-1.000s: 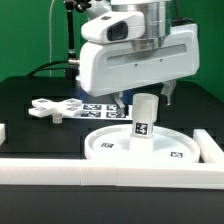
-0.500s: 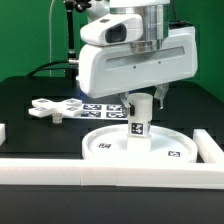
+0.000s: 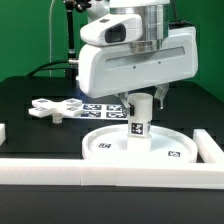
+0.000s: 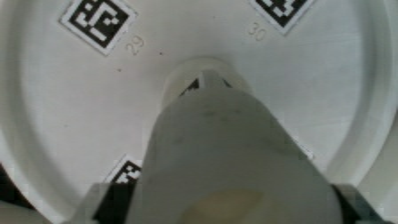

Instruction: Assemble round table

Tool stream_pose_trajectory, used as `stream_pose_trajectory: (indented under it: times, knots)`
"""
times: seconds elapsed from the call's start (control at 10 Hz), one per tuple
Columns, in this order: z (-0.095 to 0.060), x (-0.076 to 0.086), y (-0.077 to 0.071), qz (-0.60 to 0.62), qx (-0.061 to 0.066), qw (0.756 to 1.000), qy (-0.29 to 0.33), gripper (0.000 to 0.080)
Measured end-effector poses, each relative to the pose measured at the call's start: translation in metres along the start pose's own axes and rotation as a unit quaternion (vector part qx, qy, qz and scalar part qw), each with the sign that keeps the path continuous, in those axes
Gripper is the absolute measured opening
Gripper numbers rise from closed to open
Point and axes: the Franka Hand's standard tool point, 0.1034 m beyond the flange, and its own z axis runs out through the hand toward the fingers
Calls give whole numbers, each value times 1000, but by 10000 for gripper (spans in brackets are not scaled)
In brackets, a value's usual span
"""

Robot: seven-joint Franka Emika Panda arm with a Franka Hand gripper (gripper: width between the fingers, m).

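The big round disc lies like a dish in the lower middle of the exterior view. The thick leg stands straight up inside it, near its middle. The claw pinches the top of the leg. The flat cross piece lies outside the disc, on the black table at the middle left.

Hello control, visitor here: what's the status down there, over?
Gripper over leg, jaws either side of its top, grip unclear. Leg upright on round disc. Cross-shaped piece lies apart, nothing blocking.
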Motion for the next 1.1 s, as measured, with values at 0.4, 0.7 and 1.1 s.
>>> stream_pose_trajectory:
  times: [0.4,0.7,1.1]
  knots:
    - [2,-14,-6,261,3,965,18,404]
    - [3,-16,-3,400,14,916,20,406]
    - [3,-14,-11,605,28,795,32,406]
